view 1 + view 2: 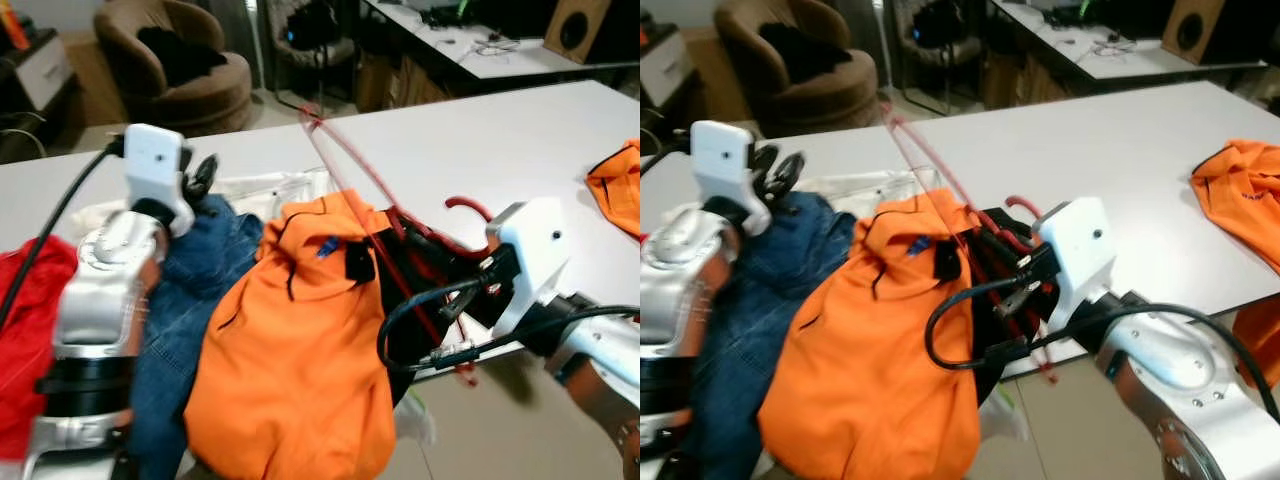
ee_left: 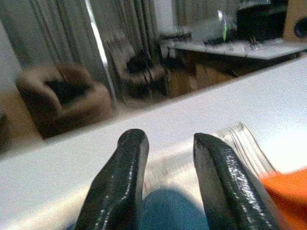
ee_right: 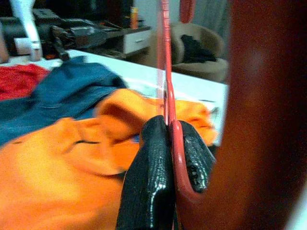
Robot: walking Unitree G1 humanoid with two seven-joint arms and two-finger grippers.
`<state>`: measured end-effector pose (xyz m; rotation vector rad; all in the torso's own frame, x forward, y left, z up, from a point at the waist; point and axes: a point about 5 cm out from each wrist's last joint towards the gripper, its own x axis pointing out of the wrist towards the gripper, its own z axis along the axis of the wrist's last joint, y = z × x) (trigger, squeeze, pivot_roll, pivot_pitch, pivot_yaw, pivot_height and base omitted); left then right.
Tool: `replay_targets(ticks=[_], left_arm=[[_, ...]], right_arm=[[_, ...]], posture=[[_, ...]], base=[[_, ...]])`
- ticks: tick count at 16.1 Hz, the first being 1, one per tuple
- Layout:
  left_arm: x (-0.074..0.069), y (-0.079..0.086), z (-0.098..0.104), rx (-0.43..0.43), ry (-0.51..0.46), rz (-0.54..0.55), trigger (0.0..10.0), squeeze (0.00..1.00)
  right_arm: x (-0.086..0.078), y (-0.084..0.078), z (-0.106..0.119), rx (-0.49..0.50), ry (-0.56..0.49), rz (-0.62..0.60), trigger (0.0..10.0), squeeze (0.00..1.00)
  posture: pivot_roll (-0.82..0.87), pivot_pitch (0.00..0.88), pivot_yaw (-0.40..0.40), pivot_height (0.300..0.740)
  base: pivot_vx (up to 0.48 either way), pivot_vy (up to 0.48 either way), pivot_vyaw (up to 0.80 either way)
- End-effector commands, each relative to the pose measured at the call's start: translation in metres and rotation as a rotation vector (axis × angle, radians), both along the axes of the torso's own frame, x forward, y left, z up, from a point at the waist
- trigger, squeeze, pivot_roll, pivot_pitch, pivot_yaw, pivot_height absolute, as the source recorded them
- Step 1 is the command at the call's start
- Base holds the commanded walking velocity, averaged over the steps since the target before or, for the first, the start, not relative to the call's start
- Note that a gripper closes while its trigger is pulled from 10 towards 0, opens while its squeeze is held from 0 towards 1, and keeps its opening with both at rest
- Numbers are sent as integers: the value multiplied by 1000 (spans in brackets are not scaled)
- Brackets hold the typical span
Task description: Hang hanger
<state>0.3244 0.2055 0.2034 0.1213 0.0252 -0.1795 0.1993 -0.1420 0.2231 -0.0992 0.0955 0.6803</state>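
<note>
A red hanger (image 1: 345, 160) lies slanted over the white table (image 1: 480, 140), its long thin bar reaching toward the far edge and its hook (image 1: 470, 206) curling up near my right wrist. My right gripper (image 1: 995, 240) is shut on the hanger; in the right wrist view its black fingers (image 3: 153, 163) pinch the red bar. An orange garment (image 1: 300, 350) is bunched under the hanger and droops over the table's front edge. My left gripper (image 2: 170, 139) hovers open above blue jeans (image 1: 190, 290), apart from the hanger.
A red cloth (image 1: 25, 300) lies at the far left, a white cloth (image 1: 270, 190) behind the jeans. Another orange garment (image 1: 620, 185) sits at the right edge. A brown armchair (image 1: 180, 60) and a desk (image 1: 480, 50) stand beyond the table.
</note>
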Motion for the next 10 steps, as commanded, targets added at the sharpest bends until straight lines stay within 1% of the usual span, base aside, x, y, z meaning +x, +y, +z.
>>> replay_targets(ticks=[1, 2, 3, 5, 6, 7, 8, 9, 10], left_arm=[[0, 2, 0, -69, 71, -57, 10000, 1000], [-2, 3, 1, -108, 113, -122, 10000, 1000], [-4, 6, -1, -116, 161, -187, 10000, 1000], [-5, 14, -7, -73, 228, -208, 10000, 1000], [-6, 18, -10, -74, 267, -217, 10000, 1000], [-6, 18, -11, -105, 295, -214, 10000, 1000], [-4, 23, -13, -52, 293, -156, 10000, 1000], [-2, 25, -14, -21, 284, -127, 10000, 1000], [0, 28, -18, 34, 280, -82, 10000, 902]], right_arm=[[-8, -3, -2, -7, 34, 31, 10000, 0], [-12, -7, -5, -20, 62, 51, 10000, 0], [-16, -12, -11, -42, 93, 63, 10000, 0], [-19, -17, -19, -76, 131, 79, 10000, 0], [-19, -17, -22, -91, 147, 90, 10000, 0], [-19, -17, -21, -88, 150, 98, 10000, 0], [-20, -19, -19, -95, 148, 112, 10000, 0], [-20, -19, -19, -100, 147, 117, 10000, 0], [-21, -20, -18, -107, 150, 135, 10000, 0]], posture=[[-279, 0, 60, 740], [-279, 0, 65, 740], [-279, 0, 73, 740], [-270, 0, 79, 740], [-262, 0, 83, 740], [-260, 0, 84, 740], [-253, 0, 79, 740], [-251, 0, 78, 740], [-248, 0, 77, 740]], base=[[0, 0, 0], [0, 0, 0], [0, 0, 0], [0, 0, 0], [0, 0, 0], [0, 0, 0], [0, 0, 0], [0, 0, 0], [0, 0, 0]])
